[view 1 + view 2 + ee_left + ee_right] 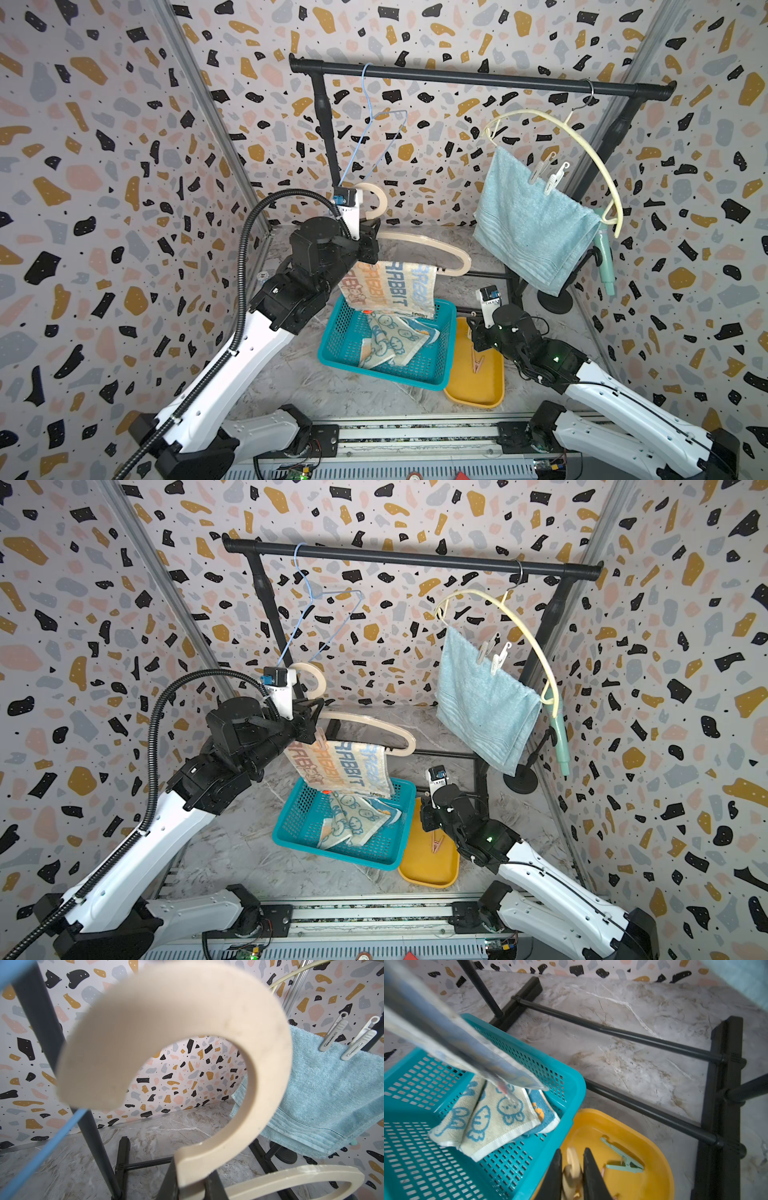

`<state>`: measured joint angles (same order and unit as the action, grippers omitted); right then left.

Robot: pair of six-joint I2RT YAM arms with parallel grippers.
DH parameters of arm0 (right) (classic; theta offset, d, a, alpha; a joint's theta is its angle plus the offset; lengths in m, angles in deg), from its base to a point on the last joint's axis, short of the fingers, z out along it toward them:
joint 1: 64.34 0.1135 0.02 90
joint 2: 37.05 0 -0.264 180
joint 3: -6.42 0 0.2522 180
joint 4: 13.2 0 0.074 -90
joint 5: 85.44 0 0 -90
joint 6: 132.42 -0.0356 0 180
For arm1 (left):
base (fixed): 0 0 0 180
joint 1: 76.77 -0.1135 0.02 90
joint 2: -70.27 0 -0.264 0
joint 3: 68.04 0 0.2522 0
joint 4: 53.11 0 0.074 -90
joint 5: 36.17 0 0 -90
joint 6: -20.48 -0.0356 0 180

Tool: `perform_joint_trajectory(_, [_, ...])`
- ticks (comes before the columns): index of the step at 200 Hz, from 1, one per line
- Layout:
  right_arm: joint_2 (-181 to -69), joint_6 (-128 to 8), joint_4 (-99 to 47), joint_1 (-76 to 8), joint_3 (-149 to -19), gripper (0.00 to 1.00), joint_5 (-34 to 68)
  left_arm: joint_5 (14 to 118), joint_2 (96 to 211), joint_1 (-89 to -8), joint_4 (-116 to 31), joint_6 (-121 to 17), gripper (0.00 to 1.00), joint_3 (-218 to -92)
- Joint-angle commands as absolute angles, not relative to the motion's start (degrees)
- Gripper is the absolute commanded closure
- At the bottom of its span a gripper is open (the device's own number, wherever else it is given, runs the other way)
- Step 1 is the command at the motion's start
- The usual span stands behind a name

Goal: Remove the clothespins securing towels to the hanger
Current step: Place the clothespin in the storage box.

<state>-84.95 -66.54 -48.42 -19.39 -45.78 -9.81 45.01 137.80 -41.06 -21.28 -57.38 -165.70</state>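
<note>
The left gripper (369, 240) has its fingers closed narrow on the neck of the cream hanger (187, 1012), holding it out over the middle of the counter (291, 374). Close behind it are the left post of the black rack (478, 77), which stands along the counter's back edge, and a bare blue wire hanger (52, 1138) hooked on the rail. The cream hook fills much of the left wrist view. The striped RABBIT towel (390, 291) drapes over the cream hanger's bar, with a peach clothespin (321, 738) on its upper edge beside the fingers. Its lower edge hangs over the teal basket (330, 332), hiding part of the cartoon towel (390, 338) that lies folded inside. Just right of the basket, toward the counter's front edge, the yellow tray (478, 390) holds a pink clothespin (478, 362) and a mint clothespin (623, 1159). The right gripper (572, 1169) hangs over the tray, its fingers narrow around a pale clothespin (572, 1164). Near the back right corner, the light-blue towel (532, 232) hangs on a thin cream hanger (604, 172), pinned by two white clothespins (541, 169) side by side.
</note>
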Motion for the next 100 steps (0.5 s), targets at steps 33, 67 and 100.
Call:
perform_joint_trajectory(33, [-85.5,-72.7,-49.3,-20.2,-41.4,1.0,-12.7,46.5,136.1,-41.1,-23.1,-59.0,1.0,-164.9])
perform_joint_trajectory(67, [-86.5,-74.0,-47.8,-20.7,-39.4,0.92,-12.1,46.5,136.0,-41.2,-23.4,-59.1,1.0,-164.3])
perform_joint_trajectory(100, [-87.4,-74.7,-47.2,-21.0,-38.0,0.89,-12.0,46.5,136.0,-41.2,-23.5,-59.2,1.0,-164.1])
